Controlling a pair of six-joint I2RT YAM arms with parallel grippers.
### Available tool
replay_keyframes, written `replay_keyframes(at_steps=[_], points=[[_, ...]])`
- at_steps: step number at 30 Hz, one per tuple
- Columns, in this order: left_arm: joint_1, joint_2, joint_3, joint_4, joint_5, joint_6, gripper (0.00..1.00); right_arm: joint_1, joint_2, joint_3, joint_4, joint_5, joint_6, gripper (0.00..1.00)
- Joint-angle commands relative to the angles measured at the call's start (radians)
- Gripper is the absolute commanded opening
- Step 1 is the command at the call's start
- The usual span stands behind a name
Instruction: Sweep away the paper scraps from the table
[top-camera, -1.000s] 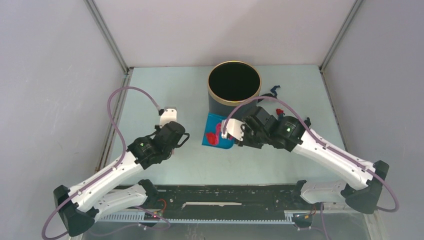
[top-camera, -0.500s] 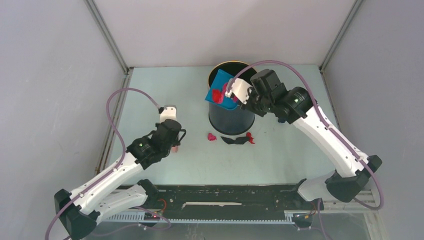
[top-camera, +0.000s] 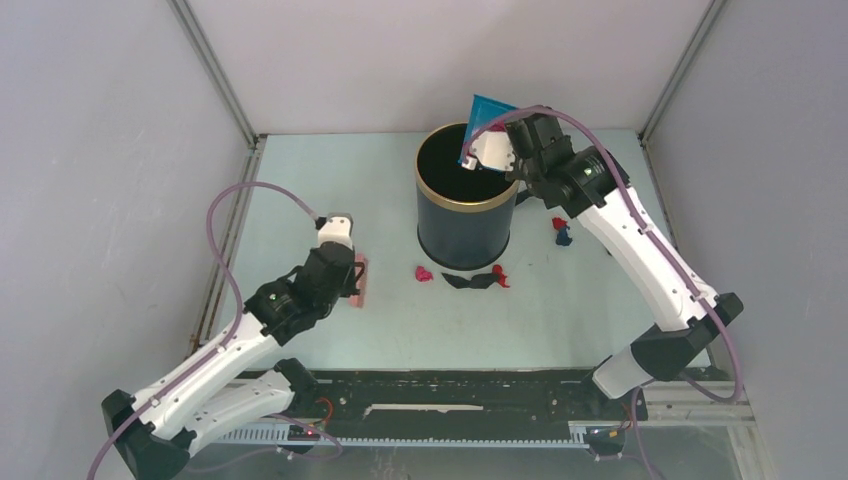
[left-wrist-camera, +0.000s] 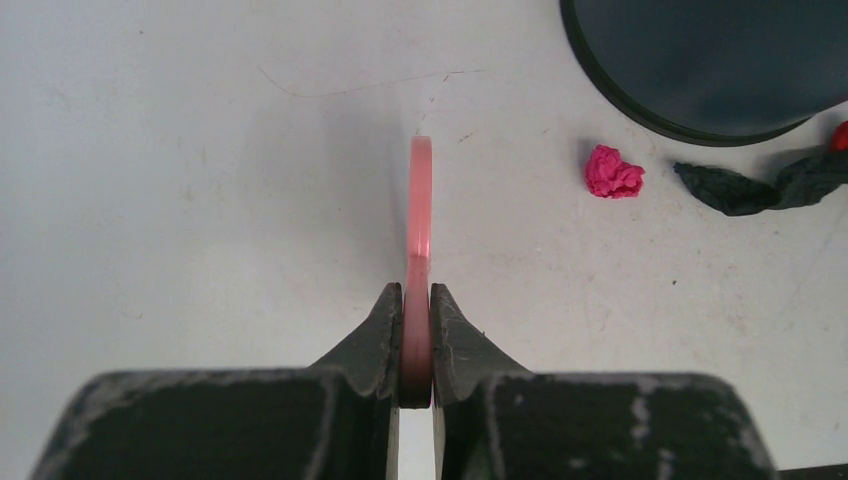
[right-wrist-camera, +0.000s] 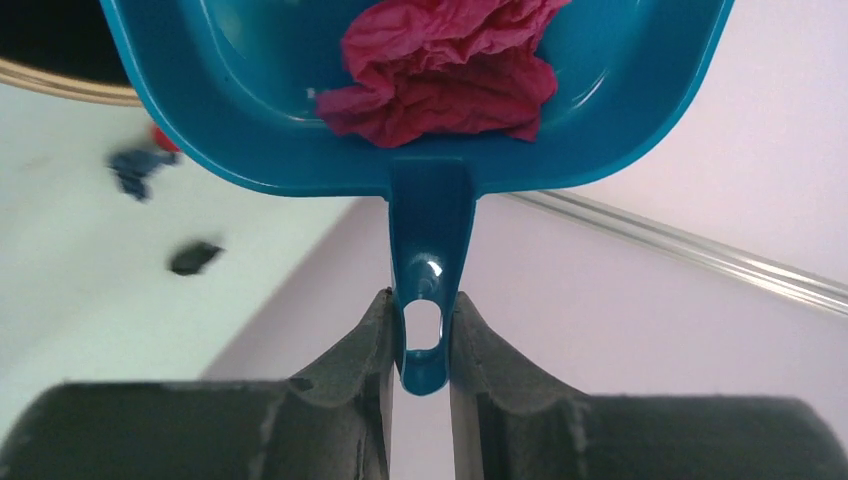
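Right gripper (right-wrist-camera: 420, 312) clamping dustpan (right-wrist-camera: 432, 215), raised higher over bin (top-camera: 466, 228), left gripper (left-wrist-camera: 416, 300) clamping brush (left-wrist-camera: 420, 200)

Right gripper (right-wrist-camera: 420, 312): jaws pinched on the looped end of the dustpan handle.
Dustpan (right-wrist-camera: 650, 90): blue, pan above the handle in the frame.
Load: crumpled red paper (right-wrist-camera: 450, 70) lies in the pan, against its back wall.
Bin (right-wrist-camera: 60, 82): gold rim and dark mouth at top left, behind the pan.
Table (right-wrist-camera: 70, 300): a blurred blue scrap (right-wrist-camera: 135, 170) and black scrap (right-wrist-camera: 195, 257), apart.
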Motion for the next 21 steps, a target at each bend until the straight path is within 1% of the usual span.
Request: replay_keyframes(at_steps=[1, 4, 6, 7, 9, 11, 13, 15, 19, 21], points=[[0.007, -0.054, -0.004, 0.036, 0.033, 0.02, 0.0, 0.005, 0.011, 0.048, 0.144, 0.239, -0.346, 0.0], [0.006, -0.084, -0.009, 0.038, 0.038, 0.022, 0.0, 0.023, 0.0, -0.006, 0.293, 0.323, -0.558, 0.0], [0.006, -0.101, -0.015, 0.044, 0.041, 0.021, 0.0, 0.041, -0.027, -0.08, 0.471, 0.35, -0.709, 0.02], [0.006, -0.108, -0.018, 0.046, 0.04, 0.022, 0.0, 0.046, -0.037, -0.121, 0.515, 0.378, -0.789, 0.04], [0.006, -0.119, -0.022, 0.047, 0.045, 0.02, 0.0, 0.048, -0.056, -0.235, 0.705, 0.438, -0.959, 0.04], [0.007, -0.126, -0.025, 0.052, 0.058, 0.019, 0.0, 0.055, -0.086, -0.324, 0.84, 0.435, -1.097, 0.03], [0.007, -0.128, -0.025, 0.055, 0.072, 0.021, 0.0, 0.061, -0.106, -0.369, 0.893, 0.426, -1.147, 0.03], [0.006, -0.129, -0.025, 0.055, 0.075, 0.021, 0.0, 0.064, -0.106, -0.371, 0.905, 0.446, -1.152, 0.02], [0.007, -0.138, -0.031, 0.062, 0.079, 0.021, 0.0, 0.066, -0.118, -0.339, 0.895, 0.455, -1.124, 0.01], [0.006, -0.14, -0.034, 0.069, 0.082, 0.024, 0.0, 0.067, -0.131, -0.305, 0.869, 0.445, -1.085, 0.01]])
